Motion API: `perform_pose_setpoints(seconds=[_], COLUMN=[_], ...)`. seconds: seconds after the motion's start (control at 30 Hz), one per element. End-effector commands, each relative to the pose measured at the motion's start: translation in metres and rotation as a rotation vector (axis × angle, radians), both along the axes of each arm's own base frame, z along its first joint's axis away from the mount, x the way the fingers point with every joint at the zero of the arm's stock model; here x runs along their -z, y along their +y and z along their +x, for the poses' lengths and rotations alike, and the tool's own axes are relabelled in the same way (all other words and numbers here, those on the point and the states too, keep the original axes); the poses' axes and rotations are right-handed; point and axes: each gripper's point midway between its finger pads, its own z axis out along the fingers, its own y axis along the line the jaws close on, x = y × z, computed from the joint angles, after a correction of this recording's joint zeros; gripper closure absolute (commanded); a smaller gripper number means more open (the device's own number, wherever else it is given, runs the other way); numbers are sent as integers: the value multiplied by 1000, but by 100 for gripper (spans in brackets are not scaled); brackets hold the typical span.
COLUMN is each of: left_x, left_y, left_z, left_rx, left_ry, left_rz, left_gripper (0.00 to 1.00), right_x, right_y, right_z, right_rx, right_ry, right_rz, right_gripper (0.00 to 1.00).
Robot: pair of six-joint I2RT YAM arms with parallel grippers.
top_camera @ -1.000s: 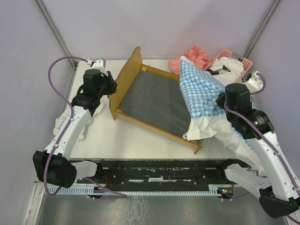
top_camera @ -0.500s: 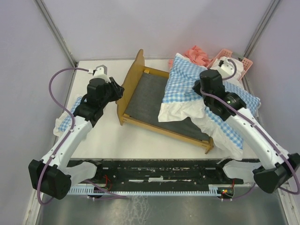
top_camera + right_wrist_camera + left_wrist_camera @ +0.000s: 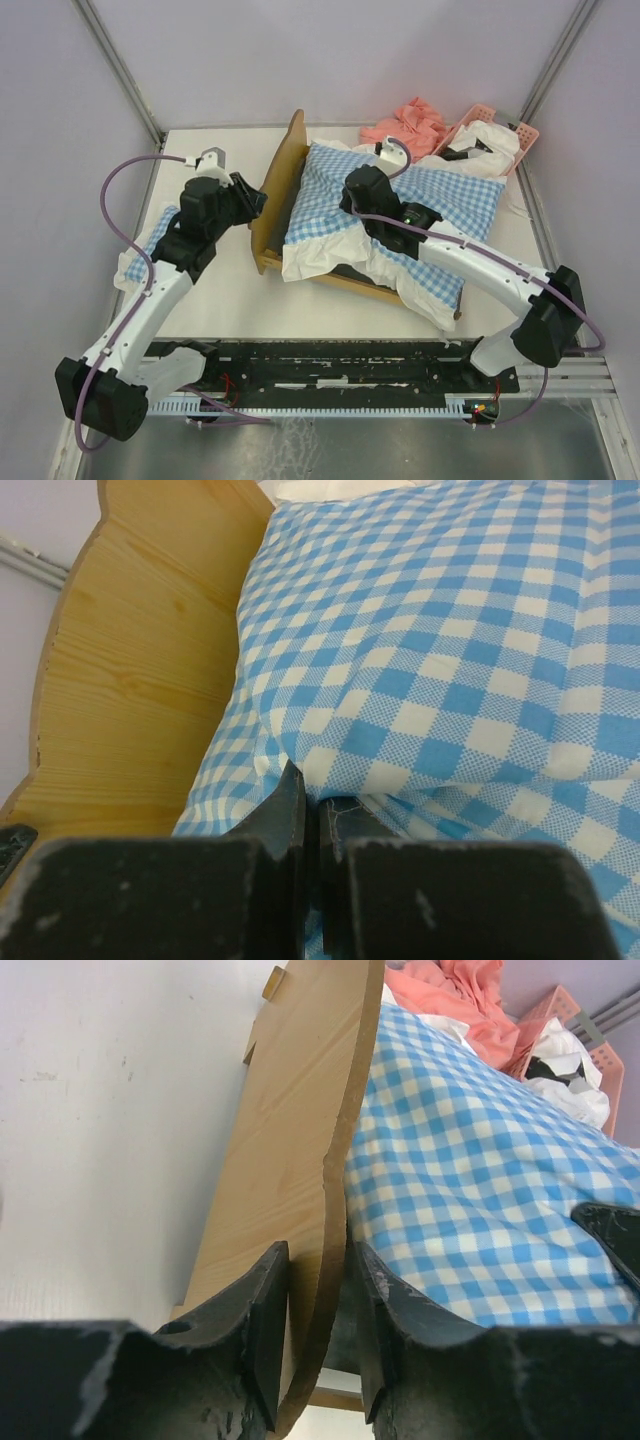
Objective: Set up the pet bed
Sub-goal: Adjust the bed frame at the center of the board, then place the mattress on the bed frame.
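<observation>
A blue-checked blanket (image 3: 450,195) over the pet bed (image 3: 280,180), left tool (image 3: 254,200) against its tall wooden end.

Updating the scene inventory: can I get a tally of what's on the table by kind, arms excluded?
pet bed: 1
blue-and-white checked blanket: 1, on the bed
blue-and-white checked cushion: 1, under the left arm
pink basket: 1
coral cloth: 1
Total: 5 (what is inside the basket is too unclear to count)
</observation>
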Motion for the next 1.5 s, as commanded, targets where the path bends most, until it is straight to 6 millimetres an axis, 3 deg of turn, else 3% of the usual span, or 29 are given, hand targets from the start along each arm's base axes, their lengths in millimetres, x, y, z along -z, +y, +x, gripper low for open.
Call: perform_pose_setpoints(seconds=[0.0,0.17,0.43,0.57,0.63,0.7,0.8,0.93,1.2,1.37,1.47], left_x=[-16,-28,-38,-37,-40,-44,-38,-21,-9,16,34], left_y=[-12,-4,18,4,-11,-22,-24,-34,-62,-72,-74], left_z=[-18,-28,-52,-68,-79,-92,-95,-96,-99,-99,-99], left_rx=[88,104,89,201,322,420,448,497,580,602,600], left_ry=[-26,-60,-113,-137,-185,-242,-258,-233,-223,-176,-129], left_rz=[-26,48,141,125,122,118,155,189,241,316,374], left_gripper=[58,50,47,48,49,50,50,50,48,45,42], right_x=[-30,-15,13,22,20,21,24,21,28,41,54], right_y=[23,33,61,80,88,85,53,3,-121,-174,-193], right_z=[14,19,24,24,21,12,-3,-39,-112,-148,-164], right_rx=[-6,25,2,-86,-166,-228,-202,-148,220,395,468], right_ry=[-102,-71,-15,4,-5,7,78,194,337,386,422], right_rz=[136,193,217,200,155,78,-55,-157,-186,-186,-190], right_gripper=[98,98,98,97,88,67,35,14,15,17,16])
